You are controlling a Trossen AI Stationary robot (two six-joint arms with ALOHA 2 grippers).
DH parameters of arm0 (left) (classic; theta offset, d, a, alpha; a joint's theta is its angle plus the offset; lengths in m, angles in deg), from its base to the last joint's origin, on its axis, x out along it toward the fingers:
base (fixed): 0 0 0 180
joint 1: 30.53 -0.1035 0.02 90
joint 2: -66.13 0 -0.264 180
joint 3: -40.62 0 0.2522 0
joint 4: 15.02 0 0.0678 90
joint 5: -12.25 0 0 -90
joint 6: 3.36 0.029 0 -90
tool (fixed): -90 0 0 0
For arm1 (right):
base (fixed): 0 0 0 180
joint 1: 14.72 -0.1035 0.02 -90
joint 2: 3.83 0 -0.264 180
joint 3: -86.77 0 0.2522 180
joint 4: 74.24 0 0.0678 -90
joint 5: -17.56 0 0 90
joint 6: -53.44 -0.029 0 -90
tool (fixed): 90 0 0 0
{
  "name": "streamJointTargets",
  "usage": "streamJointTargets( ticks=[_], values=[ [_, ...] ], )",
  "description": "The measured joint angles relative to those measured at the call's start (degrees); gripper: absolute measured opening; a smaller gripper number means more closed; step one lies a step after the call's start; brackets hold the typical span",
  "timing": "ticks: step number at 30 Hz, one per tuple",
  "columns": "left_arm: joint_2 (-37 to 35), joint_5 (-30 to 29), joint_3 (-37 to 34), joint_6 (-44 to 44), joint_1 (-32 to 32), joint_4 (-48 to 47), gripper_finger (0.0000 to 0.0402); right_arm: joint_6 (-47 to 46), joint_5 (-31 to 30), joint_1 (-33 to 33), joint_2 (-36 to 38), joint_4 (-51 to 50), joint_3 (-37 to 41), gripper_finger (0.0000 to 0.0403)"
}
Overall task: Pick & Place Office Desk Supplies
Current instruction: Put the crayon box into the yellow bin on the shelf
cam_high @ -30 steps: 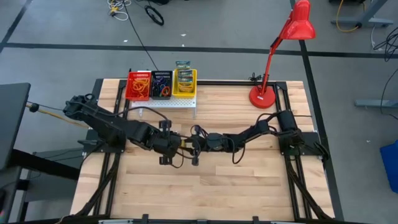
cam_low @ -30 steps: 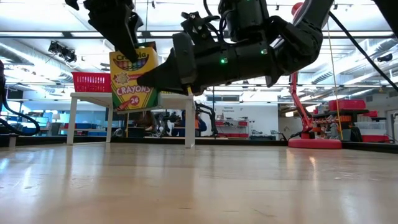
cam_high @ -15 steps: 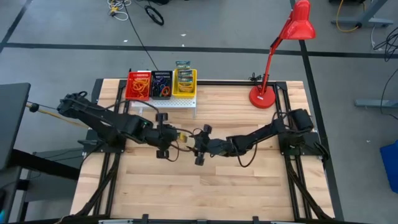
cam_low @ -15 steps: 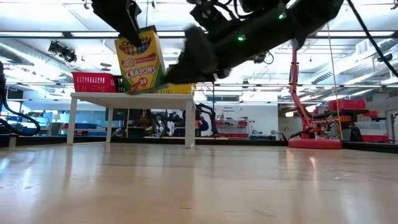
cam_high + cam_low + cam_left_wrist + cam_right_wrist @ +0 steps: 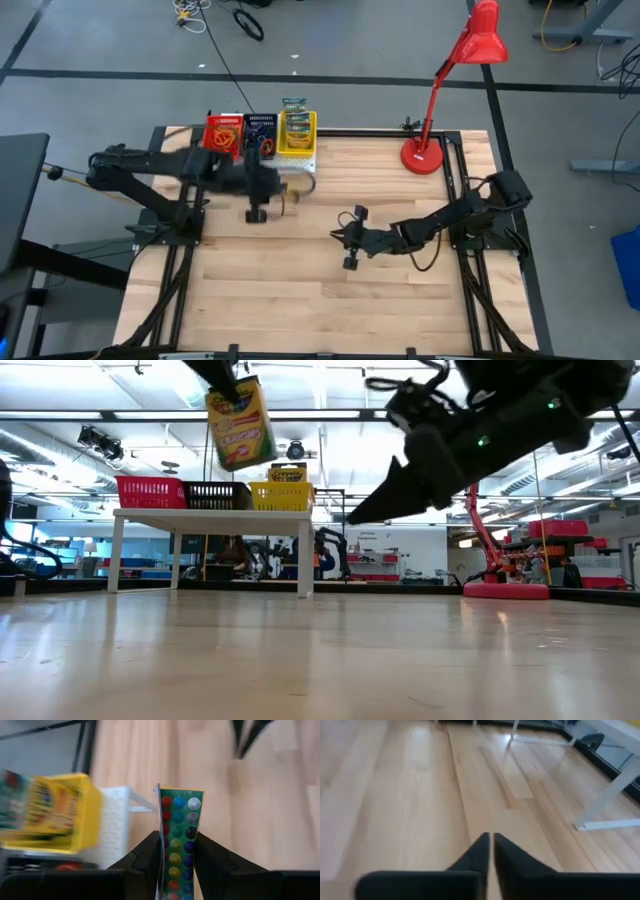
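While its dark fingers are drawn almost together on nothing, the right gripper (image 5: 349, 239) is held low over the smooth, pale plank table (image 5: 300, 300) near its middle. Farther back, a flat cardboard crayon box (image 5: 177, 840), printed with coloured dots, is clamped between the left gripper (image 5: 283, 194)'s fingers, raised just before the white perforated stand (image 5: 262, 165). The stand's yellow plastic basket (image 5: 298, 135) is seen to hold more crayon boxes.
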Motion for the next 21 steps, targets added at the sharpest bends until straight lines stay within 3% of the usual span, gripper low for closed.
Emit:
streamJointTargets(
  ticks=[3, 11, 14, 21],
  values=[
    [1.3, 2.1, 4.8, 5.3, -5.5, -2.7, 0.0109, -0.4, 0.0, -0.5, 1.2, 4.1, 2.5, 0.0008],
    [8.2, 4.3, 16.1, 24.2, -16.5, -5.4, 0.0109, 0.0, 1.1, -1.0, 1.1, 8.0, 4.4, 0.0015],
    [10.6, 8.3, 19.8, 27.5, -20.2, -5.3, 0.0109, 0.0, 1.2, -1.0, 1.1, 8.0, 4.4, 0.0005],
    [15.0, 8.9, 22.3, 34.2, -28.3, -5.6, 0.0109, 0.0, 1.4, -1.0, 1.1, 8.0, 4.4, 0.0012]
  ],
)
